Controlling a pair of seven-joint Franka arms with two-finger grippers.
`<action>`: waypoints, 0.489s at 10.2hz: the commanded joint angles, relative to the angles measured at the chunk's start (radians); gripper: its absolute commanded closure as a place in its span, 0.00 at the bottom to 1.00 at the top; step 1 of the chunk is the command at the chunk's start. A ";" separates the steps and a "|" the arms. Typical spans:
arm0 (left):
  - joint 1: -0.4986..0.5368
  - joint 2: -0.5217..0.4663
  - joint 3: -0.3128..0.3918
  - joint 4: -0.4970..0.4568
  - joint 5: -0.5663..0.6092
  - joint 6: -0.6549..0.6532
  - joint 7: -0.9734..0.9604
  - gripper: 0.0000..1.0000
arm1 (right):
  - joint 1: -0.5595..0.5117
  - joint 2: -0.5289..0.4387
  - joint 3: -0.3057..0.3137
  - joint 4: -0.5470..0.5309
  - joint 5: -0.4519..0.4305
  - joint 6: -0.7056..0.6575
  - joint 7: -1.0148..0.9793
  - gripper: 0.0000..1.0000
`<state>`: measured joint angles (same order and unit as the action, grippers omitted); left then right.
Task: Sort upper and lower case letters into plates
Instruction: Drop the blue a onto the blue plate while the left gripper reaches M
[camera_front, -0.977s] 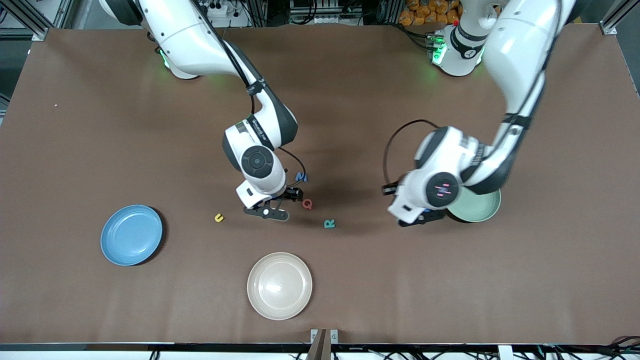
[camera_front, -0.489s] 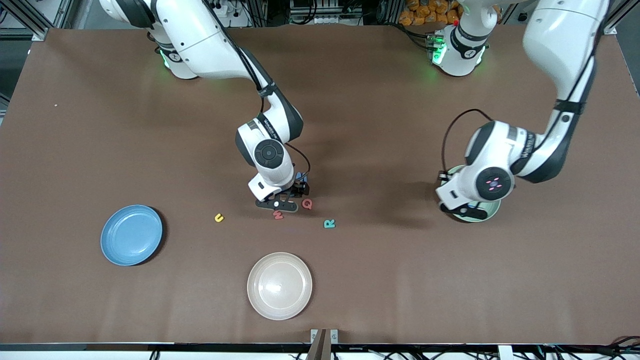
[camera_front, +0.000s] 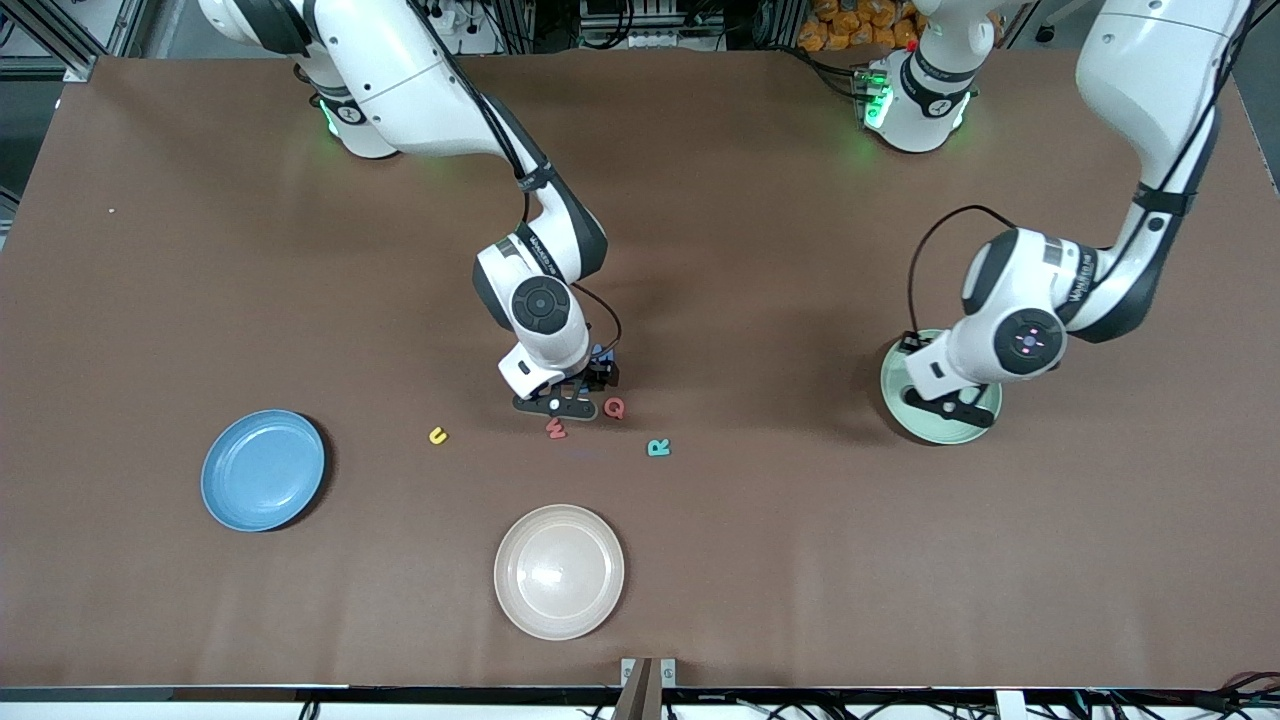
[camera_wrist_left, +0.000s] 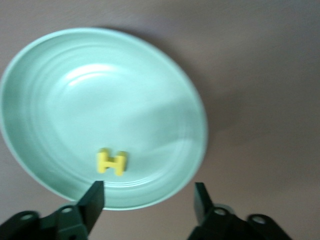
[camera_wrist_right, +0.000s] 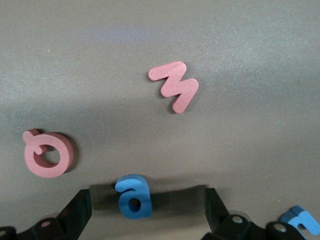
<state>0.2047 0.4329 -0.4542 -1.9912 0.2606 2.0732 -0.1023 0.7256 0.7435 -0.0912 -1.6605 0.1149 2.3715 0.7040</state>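
My left gripper (camera_front: 960, 408) hangs open over the pale mint plate (camera_front: 905, 400). In the left wrist view a yellow H (camera_wrist_left: 112, 161) lies loose in that plate (camera_wrist_left: 100, 90), and nothing sits between the left gripper (camera_wrist_left: 148, 192) fingers. My right gripper (camera_front: 560, 405) is low over the letter cluster at mid-table. It stands open (camera_wrist_right: 146, 200) with a blue lowercase a (camera_wrist_right: 133, 196) on the table between its fingers, untouched. A pink w (camera_front: 556, 429), a pink Q (camera_front: 614, 407), a teal R (camera_front: 658, 447) and a yellow u (camera_front: 438, 435) lie around it. The blue plate (camera_front: 263, 470) sits toward the right arm's end.
A beige plate (camera_front: 559, 570) sits nearest the front camera, at mid-table. Another blue letter (camera_front: 601, 353) is half hidden by the right hand. The pink w (camera_wrist_right: 175, 86) and pink Q (camera_wrist_right: 48, 153) also show in the right wrist view.
The left arm swung toward its end of the table, over the mint plate, and its gripper opened, with the yellow H now lying in the plate. The right gripper shifted slightly, uncovering the pink w.
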 joint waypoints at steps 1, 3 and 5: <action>-0.024 -0.016 -0.058 0.014 -0.114 0.007 -0.176 0.16 | 0.012 -0.029 -0.007 -0.033 0.000 0.014 0.021 0.90; -0.124 0.038 -0.070 0.098 -0.164 0.007 -0.424 0.16 | 0.009 -0.032 -0.007 -0.031 0.000 0.014 0.017 1.00; -0.210 0.107 -0.070 0.202 -0.210 0.007 -0.705 0.15 | 0.006 -0.042 -0.007 -0.031 0.002 0.011 0.009 1.00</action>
<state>0.0450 0.4660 -0.5278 -1.8875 0.0828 2.0854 -0.6419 0.7270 0.7347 -0.0920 -1.6605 0.1149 2.3812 0.7050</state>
